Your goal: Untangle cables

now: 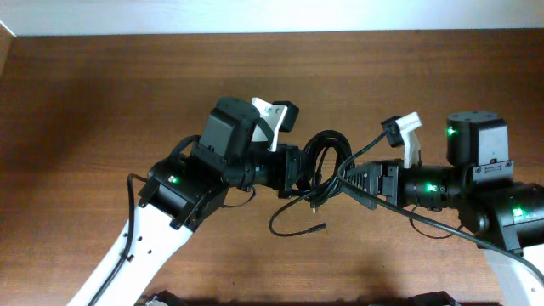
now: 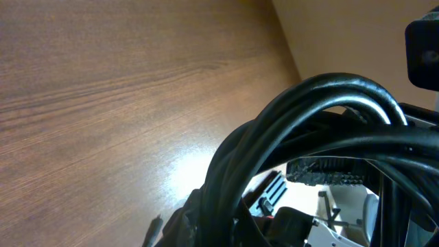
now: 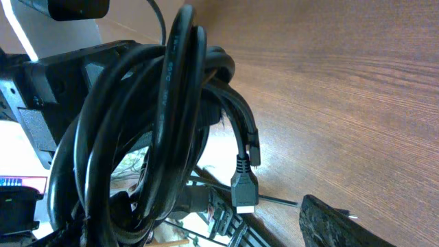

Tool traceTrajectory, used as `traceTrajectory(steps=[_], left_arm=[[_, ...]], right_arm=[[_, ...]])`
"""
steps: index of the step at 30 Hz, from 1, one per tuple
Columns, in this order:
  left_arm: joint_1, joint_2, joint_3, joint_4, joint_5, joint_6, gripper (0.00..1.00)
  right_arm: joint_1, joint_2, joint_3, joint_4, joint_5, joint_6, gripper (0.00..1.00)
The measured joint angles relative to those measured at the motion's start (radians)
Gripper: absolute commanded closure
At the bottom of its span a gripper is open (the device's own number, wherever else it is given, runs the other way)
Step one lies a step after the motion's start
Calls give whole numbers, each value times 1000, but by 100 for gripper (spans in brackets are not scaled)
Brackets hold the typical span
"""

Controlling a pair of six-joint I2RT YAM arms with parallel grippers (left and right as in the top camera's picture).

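Note:
The cables (image 1: 327, 153) are a black coiled tangle hanging between my two grippers above the middle of the table. My left gripper (image 1: 302, 170) is shut on the coil's left side. In the left wrist view the bundle (image 2: 309, 103) arches close across the lens and hides the fingers. My right gripper (image 1: 350, 177) is at the coil's right side and stands open. In its own view, one dark finger (image 3: 336, 223) shows at lower right, apart from the bundle (image 3: 158, 123). A USB-type plug (image 3: 245, 189) dangles in the gap. A loose tail (image 1: 285, 223) loops down above the table.
The brown wooden table (image 1: 102, 85) spreads to the left and behind the arms. The right arm's own thicker cable (image 1: 425, 223) runs through the air past its gripper. The left arm's white link (image 1: 136, 246) runs to the front edge.

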Motion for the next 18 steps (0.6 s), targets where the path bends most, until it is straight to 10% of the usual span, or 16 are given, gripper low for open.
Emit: traceTrajectory(steps=[11,18], left_arm=[[-35,0,0,13,-87,-56,100],[115,0,0,13,258,134,100]], right_arm=[[0,1,1,-16,23,-23,22],[0,-82,4,84,13,-42,22]])
